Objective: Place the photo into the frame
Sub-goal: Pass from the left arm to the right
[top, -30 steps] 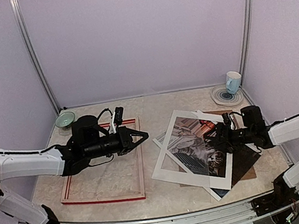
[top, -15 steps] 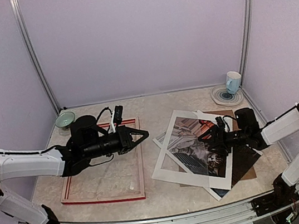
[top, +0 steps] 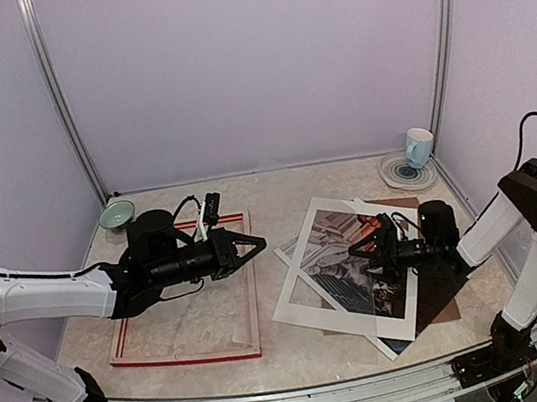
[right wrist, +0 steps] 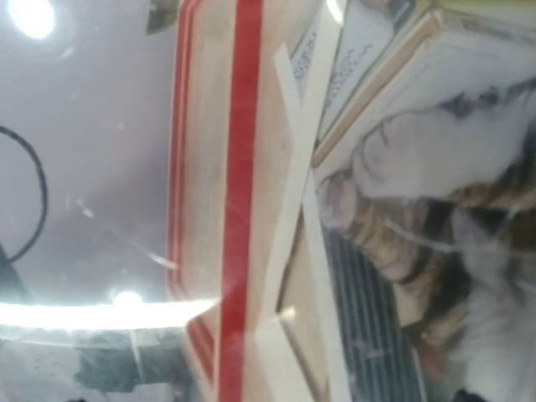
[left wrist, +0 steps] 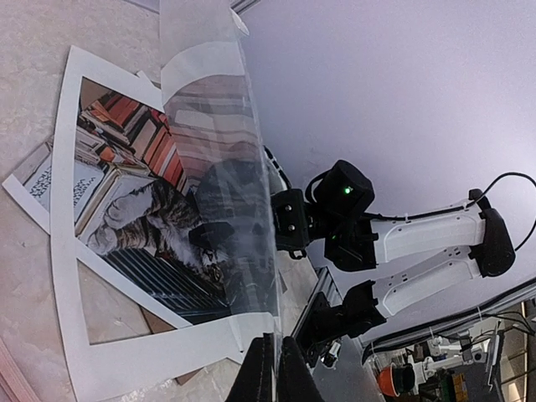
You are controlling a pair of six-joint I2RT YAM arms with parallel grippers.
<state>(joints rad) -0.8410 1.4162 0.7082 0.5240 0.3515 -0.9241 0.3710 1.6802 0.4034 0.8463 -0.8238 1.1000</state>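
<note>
The frame [top: 186, 358] lies flat on the left half of the table [top: 277, 190], pale wood side up with red along its edges. Bare table shows through its opening. The photo [top: 345, 270] is not in it. It lies well apart on the right half, face up in a loose, skewed pile.

A white mat [top: 310, 306] sits on top of the photo, and the cat and books show through its window. A brown board [top: 445, 296] sticks out from under the pile on the right. In the left wrist view a clear sheet [left wrist: 213, 117] also lies across the right part of the photo. It is tipped up.

The left hand [top: 258, 242] is clenched on the edge of the clear sheet. It points right above the frame's right rail, between frame and pile.

The right hand [top: 362, 248] is low over the photo with its fingers spread, grasping nothing. Whether it touches the sheet or the print I cannot tell.

At the back left a small green bowl [top: 117, 214] stands near the frame's far corner. At the back right a pale cup [top: 419, 146] stands on a plate [top: 396, 177], beyond the pile. What the bowl and cup hold cannot be seen.
</note>
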